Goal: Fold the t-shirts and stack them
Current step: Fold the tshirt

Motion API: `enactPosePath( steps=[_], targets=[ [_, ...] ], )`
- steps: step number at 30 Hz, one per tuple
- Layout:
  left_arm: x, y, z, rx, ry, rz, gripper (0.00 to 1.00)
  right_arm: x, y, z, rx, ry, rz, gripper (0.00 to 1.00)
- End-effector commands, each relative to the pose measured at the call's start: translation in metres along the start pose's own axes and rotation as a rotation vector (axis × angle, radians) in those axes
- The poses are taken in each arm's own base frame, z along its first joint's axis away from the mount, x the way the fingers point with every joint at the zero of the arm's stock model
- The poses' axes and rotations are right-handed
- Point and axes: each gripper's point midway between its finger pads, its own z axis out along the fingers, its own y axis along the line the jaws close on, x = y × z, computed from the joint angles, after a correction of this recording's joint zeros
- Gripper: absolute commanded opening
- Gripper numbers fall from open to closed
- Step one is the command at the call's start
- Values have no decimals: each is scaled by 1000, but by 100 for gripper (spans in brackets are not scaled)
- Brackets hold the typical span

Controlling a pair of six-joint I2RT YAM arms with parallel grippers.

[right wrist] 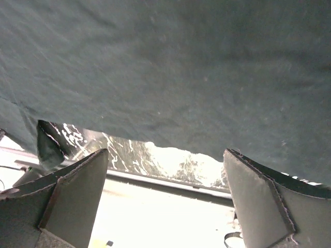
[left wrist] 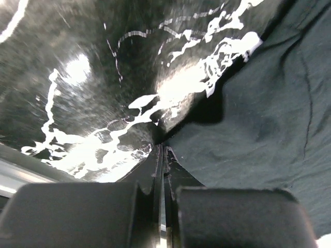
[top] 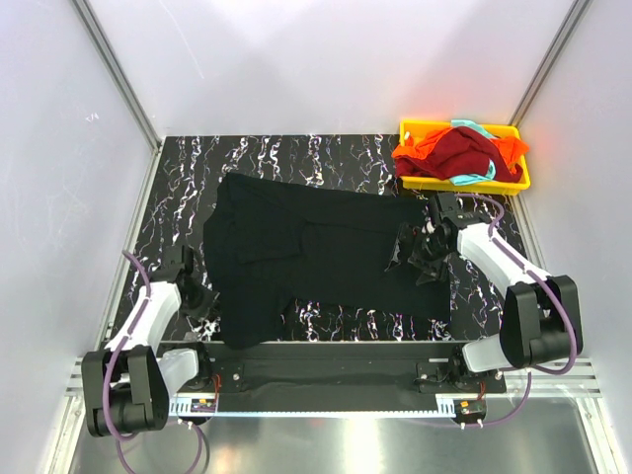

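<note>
Nearest to us, the left gripper (left wrist: 161,153) has its jaws pressed together at the left edge of the black t-shirt (top: 326,252). Its wrist view shows the tips meeting right at the hem, but they sit in shadow there. We cannot tell whether any cloth is caught between them.

The right gripper (right wrist: 165,168) stands with its jaws spread wide over the right side of the same shirt, holding nothing. In its own view dark fabric fills the upper frame, and only a strip of the marbled table (top: 326,158) shows between the fingers (right wrist: 77,181). From above, the gripper merges with the black cloth and its outline is hard to read.

The black shirt lies spread across the middle of the table, with folds that are hard to trace against the dark surface.

Farther back, at the right rear corner, the yellow tray (top: 410,126) holds a heap: the dark red t-shirt (top: 472,153) on top, the orange t-shirt (top: 420,158) spilling over the rim, and the teal t-shirt (top: 474,178) showing only as thin strips.
</note>
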Motion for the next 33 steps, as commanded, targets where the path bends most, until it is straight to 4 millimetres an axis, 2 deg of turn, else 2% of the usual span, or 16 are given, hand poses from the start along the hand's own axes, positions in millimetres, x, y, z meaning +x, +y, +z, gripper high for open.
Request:
enactPosePath(
  steps=[1,5,6,8,13,14,15,17,18,20,21,22,26,30,33],
  targets=[
    [-33,-15,-20,23,-129,65,0,16,1,1,-33,49,57,100],
    [-46,-31,-41,62,-185,115,0,23,-23,7,-3,62,242,91],
    [-46,-36,-44,76,-190,130,0,30,-32,10,7,77,283,90],
    [-45,-45,-51,110,-198,134,0,29,-44,9,11,72,351,84],
    [-40,-57,-58,162,-197,168,0,41,-61,7,80,80,422,83],
    [-40,-58,-59,169,-200,174,0,40,-71,3,94,69,477,82],
    [-40,-61,-61,177,-202,185,0,46,-76,4,108,74,528,81],
    [-39,-65,-62,189,-196,195,0,44,-89,-2,116,37,611,75],
    [-39,-68,-63,198,-197,203,0,47,-95,-3,134,28,633,69],
    [-37,-73,-64,218,-184,216,0,42,-98,-7,130,-9,659,62],
    [-37,-77,-66,228,-184,225,0,38,-103,-9,150,-27,663,53],
    [-37,-79,-65,233,-177,227,0,38,-105,-10,170,-21,673,51],
    [-35,-91,-68,256,-173,277,0,31,-118,-12,239,-37,729,48],
    [-37,-102,-72,275,-176,308,0,37,-122,-4,263,-20,802,46],
    [-38,-108,-73,284,-174,323,0,34,-129,-2,300,-27,799,39]
  ],
)
